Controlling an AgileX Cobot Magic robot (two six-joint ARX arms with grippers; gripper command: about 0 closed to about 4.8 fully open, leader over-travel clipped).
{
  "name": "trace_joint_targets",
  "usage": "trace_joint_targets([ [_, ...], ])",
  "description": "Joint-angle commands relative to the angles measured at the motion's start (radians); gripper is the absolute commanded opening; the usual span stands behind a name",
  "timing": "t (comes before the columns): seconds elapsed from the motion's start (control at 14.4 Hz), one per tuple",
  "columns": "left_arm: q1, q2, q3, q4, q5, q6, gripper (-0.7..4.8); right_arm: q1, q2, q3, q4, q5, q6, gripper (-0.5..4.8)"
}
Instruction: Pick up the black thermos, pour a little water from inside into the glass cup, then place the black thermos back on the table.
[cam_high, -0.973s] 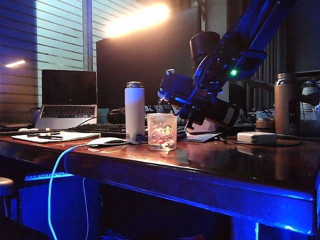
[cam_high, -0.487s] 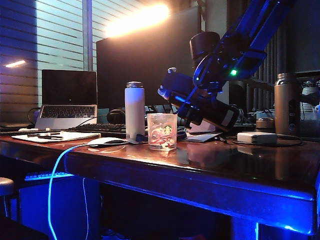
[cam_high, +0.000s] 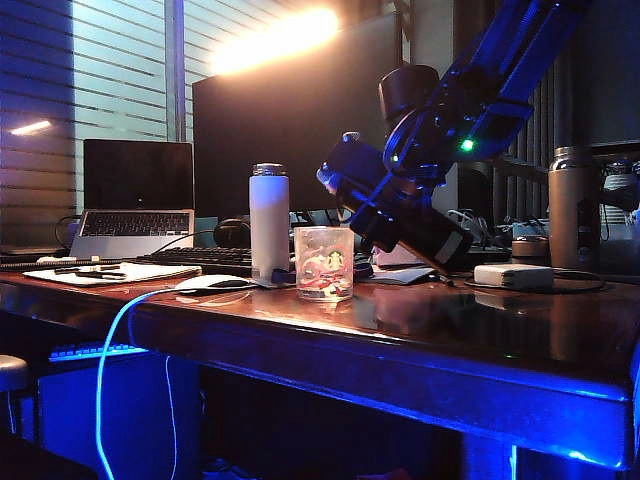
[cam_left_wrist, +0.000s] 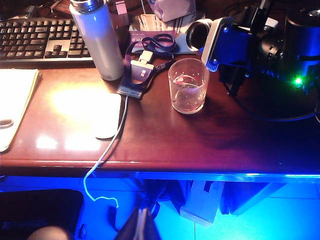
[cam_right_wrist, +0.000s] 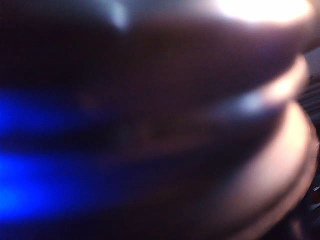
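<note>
Exterior view, left to right: open laptop (cam_high: 137, 195) at the back of the desk (cam_high: 400, 340), then white bottle (cam_high: 269, 218) with silver cap, upright. Just beside it, nearer the front edge, the glass cup (cam_high: 324, 262), upright on the desk. Next, the black thermos (cam_high: 432, 228), lifted clear of the desk and slanted, mouth up and toward the cup, base down and away. Clamped across the body by the right jaws, spread wide around it, at the end of the right arm (cam_high: 500, 80). Only a blurred dark curved surface in the right wrist view. Further right, white adapter (cam_high: 513, 275) and bronze bottle (cam_high: 572, 205), well apart from the cup. Left jaws only a dark tip at the lower edge of the left wrist view, below the desk's front edge; closed, holding nothing.

Judged the pouring step: mouth near the cup's rim but higher than the base, so probably no flow at this tilt. Next, either tip the mouth lower over the cup or, with enough already poured, bring upright and set down on bare desk. Water level in the cup not discernible.

Round green logo and pinkish print on the cup, wording too small to read; pale label near the thermos base likewise unreadable.
</note>
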Motion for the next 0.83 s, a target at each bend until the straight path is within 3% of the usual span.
trace_joint_targets([
  [0.07,0.000,-0.003,0.005,0.007,0.004,-0.002,0.22,0.002,-0.019,0.017,0.098,0.014,0.119,0.24],
  [0.35,0.000,-0.003,0.005,0.009,0.004,-0.002,0.22,0.002,-0.032,0.017,0.117,0.076,0.252,0.24],
  [0.83,0.000,-0.003,0.005,0.010,0.004,-0.002,0.22,-0.002,-0.071,0.017,0.122,0.073,0.292,0.25],
])
